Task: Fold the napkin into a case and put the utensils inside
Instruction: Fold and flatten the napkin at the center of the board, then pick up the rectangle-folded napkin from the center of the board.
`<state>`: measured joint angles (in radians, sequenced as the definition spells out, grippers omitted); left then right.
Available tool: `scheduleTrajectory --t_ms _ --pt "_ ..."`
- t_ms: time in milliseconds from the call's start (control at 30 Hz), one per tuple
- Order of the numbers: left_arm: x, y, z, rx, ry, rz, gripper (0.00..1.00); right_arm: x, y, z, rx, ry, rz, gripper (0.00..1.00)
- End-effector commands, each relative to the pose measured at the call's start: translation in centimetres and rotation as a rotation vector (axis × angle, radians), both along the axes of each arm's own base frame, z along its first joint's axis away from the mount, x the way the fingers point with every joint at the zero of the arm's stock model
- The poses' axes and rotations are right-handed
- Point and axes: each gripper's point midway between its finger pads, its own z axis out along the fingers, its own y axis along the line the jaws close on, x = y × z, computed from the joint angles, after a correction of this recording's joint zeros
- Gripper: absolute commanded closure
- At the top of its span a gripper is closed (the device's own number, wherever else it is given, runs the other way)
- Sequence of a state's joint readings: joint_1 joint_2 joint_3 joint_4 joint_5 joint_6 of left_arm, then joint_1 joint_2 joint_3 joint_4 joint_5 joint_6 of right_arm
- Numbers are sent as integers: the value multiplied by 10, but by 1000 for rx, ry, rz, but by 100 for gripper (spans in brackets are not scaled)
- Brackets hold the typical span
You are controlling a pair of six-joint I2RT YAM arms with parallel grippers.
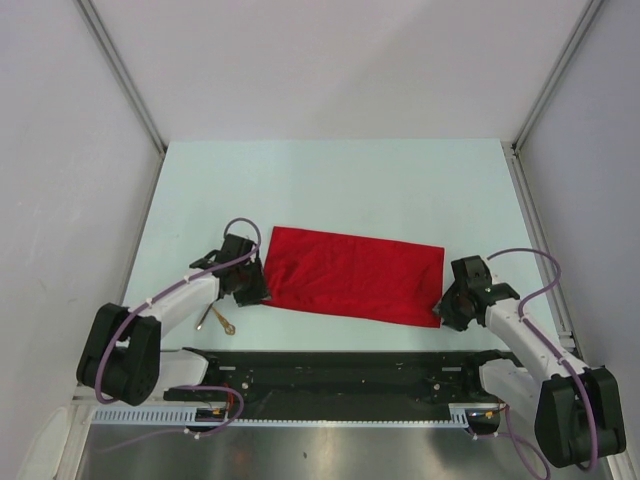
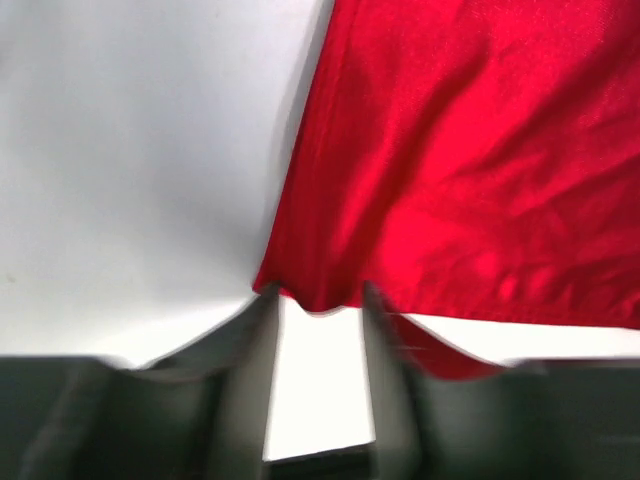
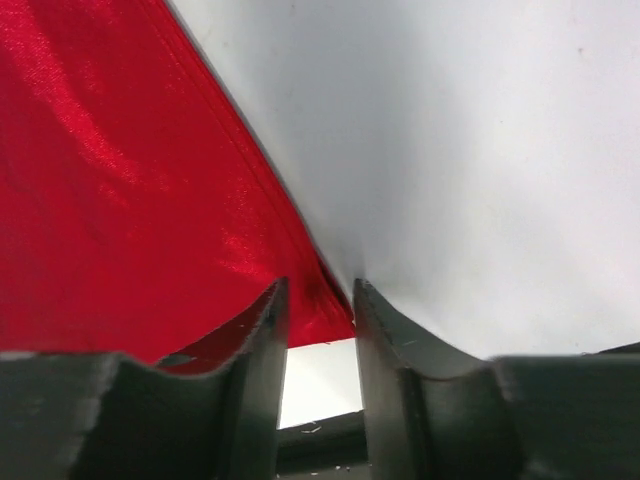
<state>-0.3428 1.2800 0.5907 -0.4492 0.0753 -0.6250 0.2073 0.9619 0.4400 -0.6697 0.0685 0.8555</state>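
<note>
The red napkin lies flat on the table as a wide rectangle. My left gripper is at its near left corner. In the blurred left wrist view the jaws stand apart, and the gripper has the napkin's edge at its fingertips. My right gripper is at the near right corner. In the right wrist view the gripper is open, with the napkin's corner between the tips. The gold utensils lie on the table under my left arm, apart from the napkin.
The pale table is walled by white panels at the left, right and back. A black rail runs along the near edge between the arm bases.
</note>
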Motion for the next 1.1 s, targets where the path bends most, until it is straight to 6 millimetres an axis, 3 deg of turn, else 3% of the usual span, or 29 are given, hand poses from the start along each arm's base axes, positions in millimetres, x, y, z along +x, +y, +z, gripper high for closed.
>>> scheduleTrajectory --t_ms 0,33,133,200,267,367,467,633,733,867,933,1067 --pt "6 8 23 16 -70 48 47 5 -5 10 -31 -18 9 51" --pt "11 7 32 10 -97 52 41 6 -3 15 -21 -33 13 46" --pt "17 7 55 4 -149 55 38 11 1 34 -1 -75 17 44" --pt "24 4 69 -11 -194 40 38 16 -2 41 -12 -104 6 36" --pt "28 -5 74 -52 -217 3 42 20 -1 41 5 -122 4 36" --pt "30 -26 69 -141 -205 -65 58 34 4 43 22 -151 37 36" --pt "31 -31 52 -137 -134 -100 76 48 8 45 12 -176 86 41" --pt "27 -33 29 -136 -65 -92 87 48 14 40 40 -166 104 56" --pt "17 -23 10 -97 -22 -55 87 39 11 23 47 -148 72 66" --pt "15 -16 -2 -69 -15 -26 82 42 -1 14 15 -172 59 69" --pt "21 -13 2 -48 -34 -12 77 57 -4 26 13 -219 61 69" --pt "45 -19 43 -74 -166 -16 57 84 -8 58 -14 -302 84 67"
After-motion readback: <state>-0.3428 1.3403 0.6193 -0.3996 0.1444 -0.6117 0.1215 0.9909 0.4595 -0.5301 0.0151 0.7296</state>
